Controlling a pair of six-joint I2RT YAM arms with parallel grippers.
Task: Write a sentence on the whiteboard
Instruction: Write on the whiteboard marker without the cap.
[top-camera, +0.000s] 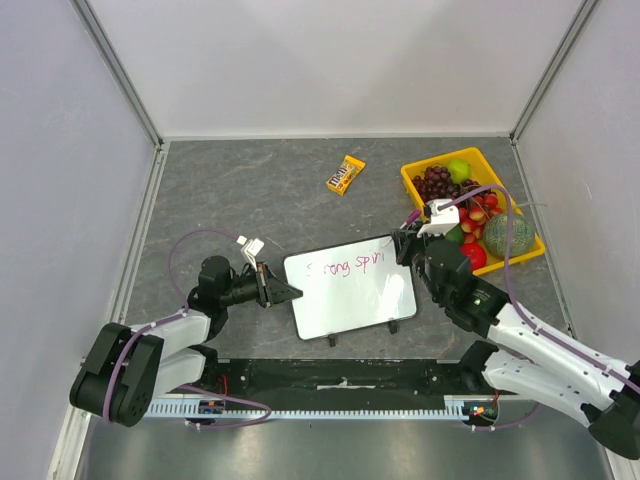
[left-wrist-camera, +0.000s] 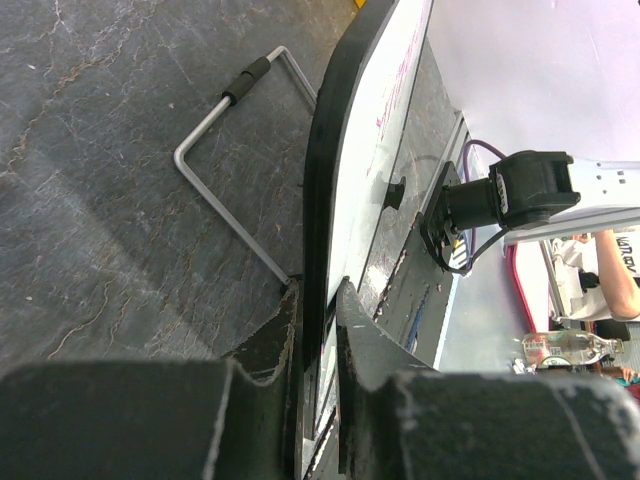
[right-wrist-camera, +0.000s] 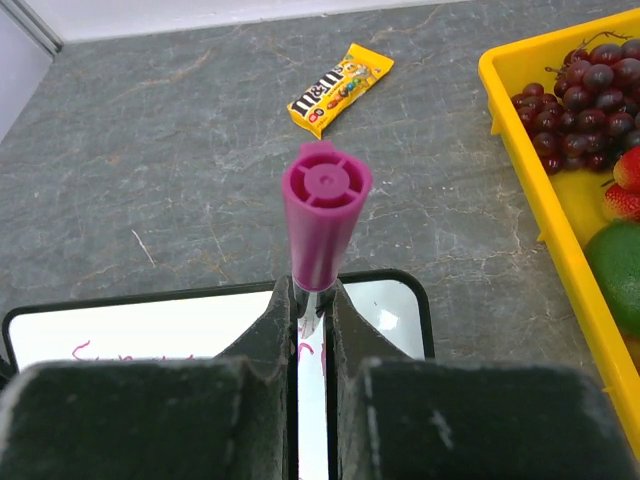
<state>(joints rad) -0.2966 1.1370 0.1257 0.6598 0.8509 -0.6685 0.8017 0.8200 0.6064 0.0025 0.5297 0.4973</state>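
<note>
Sentence (top-camera: 345, 266) is looking partway written; I'm clamping whiteboard (top-camera: 352, 298) with left gripper (top-camera: 292, 293), squeezing pink marker (right-wrist-camera: 325, 200) with right gripper (right-wrist-camera: 312, 296).

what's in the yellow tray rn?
Dark grapes, a green fruit, strawberries, a melon and something red. The right arm covers the tray's near-left part, so anything there is hidden.
</note>
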